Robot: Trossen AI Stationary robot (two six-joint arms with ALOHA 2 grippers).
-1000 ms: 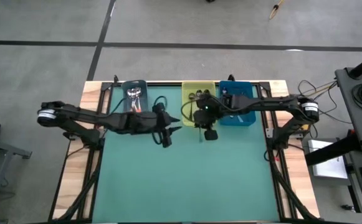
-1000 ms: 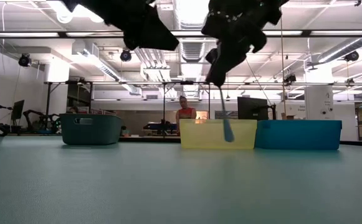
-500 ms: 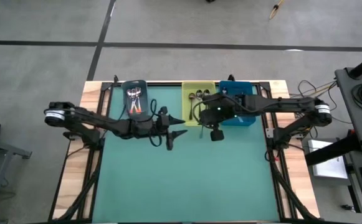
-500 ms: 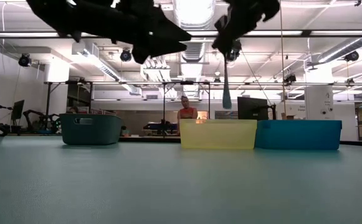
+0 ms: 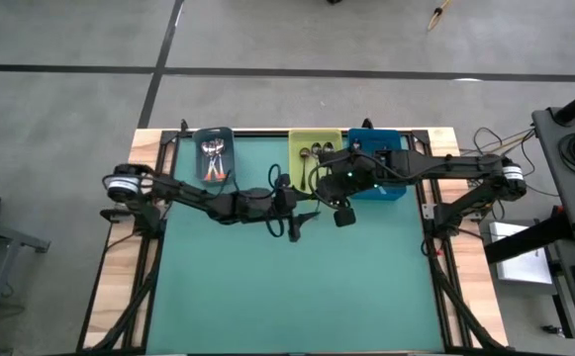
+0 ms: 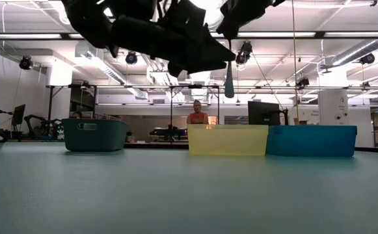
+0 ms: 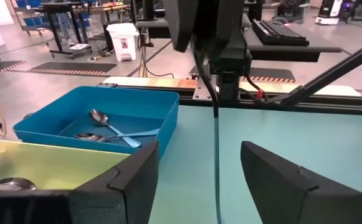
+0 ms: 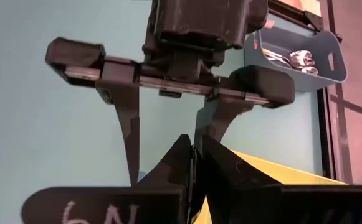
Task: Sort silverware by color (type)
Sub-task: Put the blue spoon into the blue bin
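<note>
Pale-blue spoon [image 6: 229, 81] dangling upper centre, pinched in closed right gripper [image 8: 194, 152], now flanked by left gripper [image 7: 199, 168], just spread wide, empty, suggesting a handover

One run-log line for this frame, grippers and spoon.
right gripper: shut on pale blue-handled spoon, above table | left gripper: open, facing spoon | blue bin: spoons inside

Pretty bright in here, ceiling lights [image 6: 202, 10] glaring hard in my low view, so my arms go pure silhouette. Soft shadows on the table [image 5: 297, 287], near edge blurry.
</note>
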